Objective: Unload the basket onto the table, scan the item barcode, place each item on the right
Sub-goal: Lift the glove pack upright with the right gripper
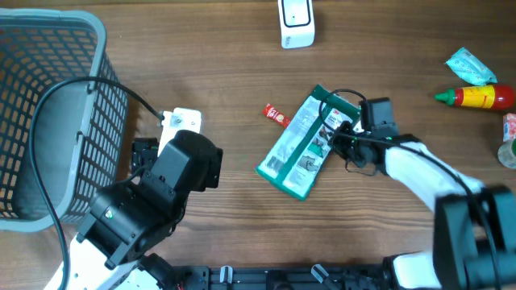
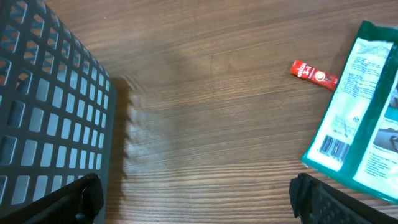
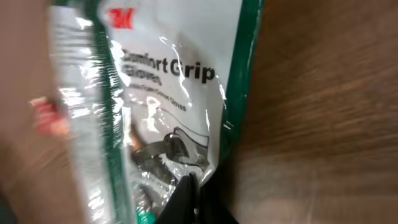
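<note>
The item is a green-and-white pack of gloves (image 1: 300, 147) lying slantwise in the middle of the table. My right gripper (image 1: 337, 143) is shut on its right edge. In the right wrist view the black fingertips (image 3: 189, 186) pinch the crinkled plastic of the pack (image 3: 168, 93). The pack's barcode (image 2: 334, 148) faces up at its near left corner in the left wrist view. My left gripper (image 2: 196, 205) hangs open over bare wood between the basket and the pack (image 2: 367, 112), with nothing between its fingers. A white scanner-like device (image 1: 296, 22) stands at the far edge.
A grey mesh basket (image 1: 48, 97) fills the left side, its wall (image 2: 43, 118) close to my left finger. A small red sachet (image 1: 276, 115) lies just left of the pack. A red and yellow bottle (image 1: 480, 97) and a teal packet (image 1: 470, 66) sit at far right.
</note>
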Robot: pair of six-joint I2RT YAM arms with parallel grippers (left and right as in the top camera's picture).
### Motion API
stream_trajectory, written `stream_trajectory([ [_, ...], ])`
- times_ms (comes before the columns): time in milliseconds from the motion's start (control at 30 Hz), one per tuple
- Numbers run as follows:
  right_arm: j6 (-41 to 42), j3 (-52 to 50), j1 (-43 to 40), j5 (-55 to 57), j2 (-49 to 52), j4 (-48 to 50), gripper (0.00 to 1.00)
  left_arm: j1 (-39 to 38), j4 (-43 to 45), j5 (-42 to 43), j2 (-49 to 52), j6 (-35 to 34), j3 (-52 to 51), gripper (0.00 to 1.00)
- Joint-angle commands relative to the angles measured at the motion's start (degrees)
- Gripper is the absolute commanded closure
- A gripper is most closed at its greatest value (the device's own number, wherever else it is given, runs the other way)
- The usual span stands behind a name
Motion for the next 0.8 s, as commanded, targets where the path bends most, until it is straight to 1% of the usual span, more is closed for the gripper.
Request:
stream_trajectory([
  [0,-10.01,0.22,0.13,0.22,-12.37,-2.05,0.96,0.11,0.15,0.07,-0.02,-0.94,0.2,0.0],
  [67,-10.86,0.22,0.11,0.74,-17.64,-3.87,0.95,0.11,0.15,0.07,-0.02,-0.92,0.2,0.0],
  [200,-9.73,0.22,0.13,4.42,-24.13,-8.24,0.96,0.11,0.15,0.07,-0.02,-0.94,0.2,0.0],
  [367,-10.6,0.87,0.13,9.79,-25.99,-14.43,0.95,0.11,0.15,0.07,-0.02,-0.94,0.2,0.0],
  [433,-10.58,2.95,0.13,14.19,-25.88,-18.95,0.95,0.11,0.15,0.07,-0.02,-0.92,0.2,0.0],
  [567,-11.41,11.76,0.13,22.51,-25.77,-28.87,0.95,0.11,0.15,0.07,-0.02,-0.94,0.2,0.0],
  [667,-11.41,19.28,0.13,23.69,-24.39,-34.29,0.95,0.11,0.15,0.07,-0.02,-0.94,0.2,0.0],
  [767,-11.85,27.82,0.13,23.67,-20.06,-42.01,0.95,0.11,0.15,0.07,-0.02,-0.92,0.2,0.0],
])
